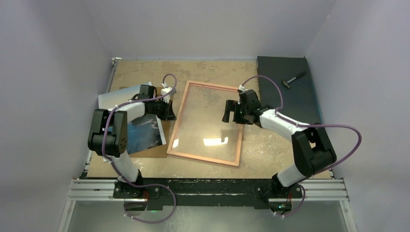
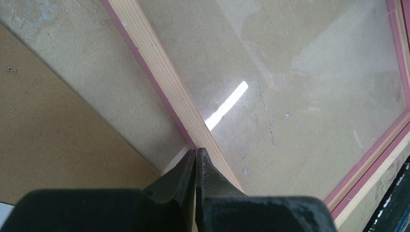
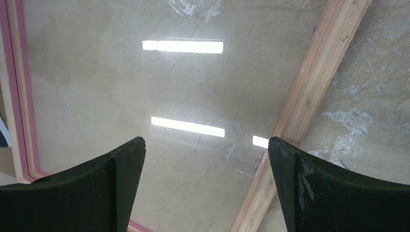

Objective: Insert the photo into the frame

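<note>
The frame (image 1: 176, 126) lies flat mid-table, pale wood side up, and light glares off its clear pane (image 1: 208, 121). The photo (image 1: 145, 131), dark blue with a white border, lies left of it on the brown backing board (image 1: 162, 149), partly under my left arm. My left gripper (image 1: 170, 111) is shut and empty, its tips (image 2: 196, 152) at the outer edge of the frame's left rim (image 2: 164, 72). My right gripper (image 1: 227, 112) is open and empty above the pane, its fingers (image 3: 130, 159) straddling glass beside the right rim (image 3: 314, 82).
A dark mat (image 1: 285, 96) covers the back right of the table with a small hammer (image 1: 293, 79) on it. Walls close in on three sides. The backing board (image 2: 48, 121) fills the left of the left wrist view.
</note>
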Tool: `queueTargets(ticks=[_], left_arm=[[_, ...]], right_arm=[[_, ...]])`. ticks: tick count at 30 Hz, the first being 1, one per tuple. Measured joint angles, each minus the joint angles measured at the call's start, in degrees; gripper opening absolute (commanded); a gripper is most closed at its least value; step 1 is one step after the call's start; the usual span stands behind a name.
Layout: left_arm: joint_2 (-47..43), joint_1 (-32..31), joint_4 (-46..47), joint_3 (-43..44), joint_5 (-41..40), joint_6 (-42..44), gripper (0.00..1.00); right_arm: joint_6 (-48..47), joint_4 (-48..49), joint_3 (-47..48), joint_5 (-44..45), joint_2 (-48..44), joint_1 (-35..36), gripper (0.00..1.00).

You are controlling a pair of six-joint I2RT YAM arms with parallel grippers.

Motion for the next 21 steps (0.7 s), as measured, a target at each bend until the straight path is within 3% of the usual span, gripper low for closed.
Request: queueTargets(ticks=[21], left_arm=[[-0.02, 0.11, 0.11, -0.09, 0.17, 0.02, 0.0]], right_arm=[[-0.11, 1.05, 0.02, 0.46, 2.93, 0.0, 0.99]])
